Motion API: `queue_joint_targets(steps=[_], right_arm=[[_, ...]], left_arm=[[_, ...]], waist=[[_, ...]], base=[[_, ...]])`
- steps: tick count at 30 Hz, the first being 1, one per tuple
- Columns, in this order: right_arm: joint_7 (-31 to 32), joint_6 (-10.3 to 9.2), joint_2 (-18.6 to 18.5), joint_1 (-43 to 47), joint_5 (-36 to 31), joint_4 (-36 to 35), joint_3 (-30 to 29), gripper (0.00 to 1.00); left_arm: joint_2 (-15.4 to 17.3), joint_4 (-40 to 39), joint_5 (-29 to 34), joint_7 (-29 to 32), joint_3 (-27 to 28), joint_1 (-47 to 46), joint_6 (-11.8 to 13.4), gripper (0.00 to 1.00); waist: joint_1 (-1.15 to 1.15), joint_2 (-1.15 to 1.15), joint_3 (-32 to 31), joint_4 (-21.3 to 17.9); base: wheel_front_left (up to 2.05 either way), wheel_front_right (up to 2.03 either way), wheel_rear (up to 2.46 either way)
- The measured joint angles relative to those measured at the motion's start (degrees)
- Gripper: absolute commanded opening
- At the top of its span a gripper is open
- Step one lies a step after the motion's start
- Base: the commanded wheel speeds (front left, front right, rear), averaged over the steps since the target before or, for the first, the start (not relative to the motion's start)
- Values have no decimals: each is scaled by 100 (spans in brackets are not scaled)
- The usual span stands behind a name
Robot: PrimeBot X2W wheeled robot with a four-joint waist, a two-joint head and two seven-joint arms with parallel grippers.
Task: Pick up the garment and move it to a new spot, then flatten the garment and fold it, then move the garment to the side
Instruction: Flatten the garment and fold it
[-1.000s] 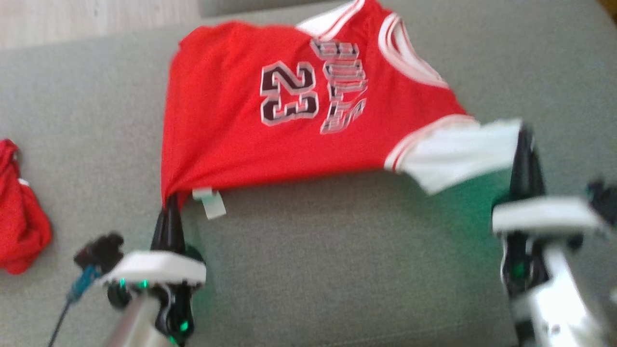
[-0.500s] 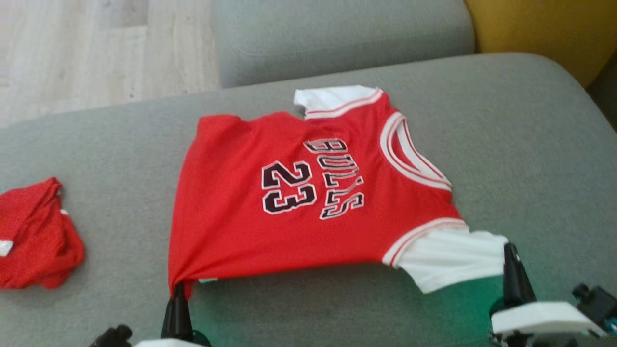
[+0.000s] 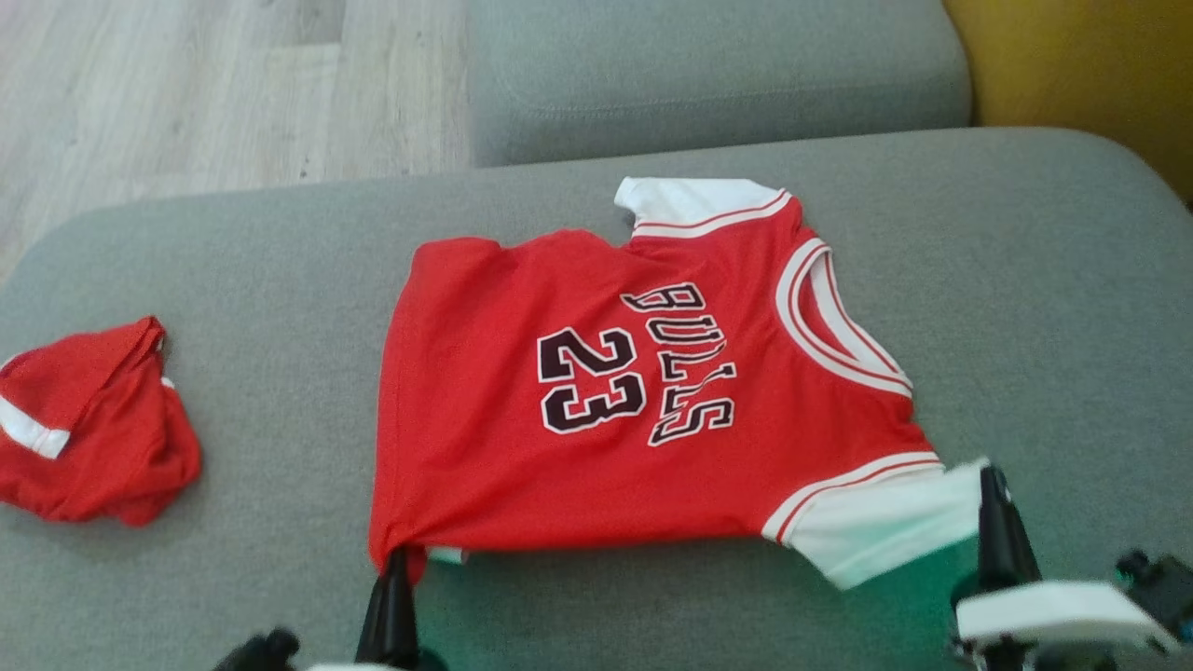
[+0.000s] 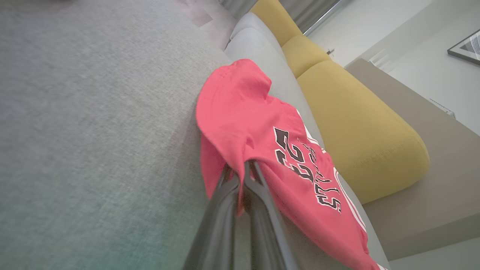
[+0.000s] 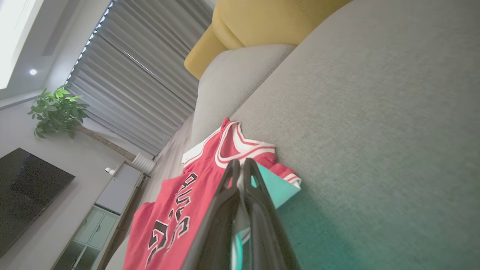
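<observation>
Left gripper (image 3: 396,562) and right gripper (image 3: 994,477) clamp the red Bulls jersey (image 3: 606,401).
Left bites the hem corner (image 3: 391,536), right the white sleeve (image 3: 885,531); cloth spreads beyond both.

Left gripper (image 3: 395,564) and right gripper (image 3: 994,480): long, slim, glossy black fingers, tapering to narrow tips. Behind the right one, a flat white plate (image 3: 1058,620) and a black knob (image 3: 1156,582) with a teal fleck.

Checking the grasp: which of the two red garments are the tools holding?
The spread jersey printed BULLS 23, pinched at hem and white sleeve; the crumpled red garment lies apart, untouched.
</observation>
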Motion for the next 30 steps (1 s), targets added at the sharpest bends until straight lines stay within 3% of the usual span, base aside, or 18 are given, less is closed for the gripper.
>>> queue_joint_targets(steps=[9,26,27,28,29,30], right_arm=[[56,0,71,-1234,-78,248,-182,0],[-275,0,102,-3295,-550,1953,-226,0],[-302,0,102,-3378,-579,2058,-214,0],[-315,0,102,-3463,-584,2154,-201,0],[-336,0,103,-3546,-579,2230,-192,26],[-367,0,102,-3622,-570,2271,-190,76]], left_arm=[[90,-99,-35,0,-491,-1120,0,0],[2,1001,-123,0,-259,-2540,0,0],[-8,1054,-109,0,-255,-2597,0,21],[-20,1129,-77,0,-229,-2666,0,36],[-38,1195,-10,0,-124,-2727,0,46],[-59,1237,86,0,-16,-2791,0,83]], waist=[[1,0,449,56],[0,0,1221,72],[0,0,1259,74],[0,0,1301,75],[0,0,1341,76],[0,0,1378,77]], base=[[0,0,0],[0,0,0],[0,0,0],[0,0,0],[0,0,0],[0,0,0]])
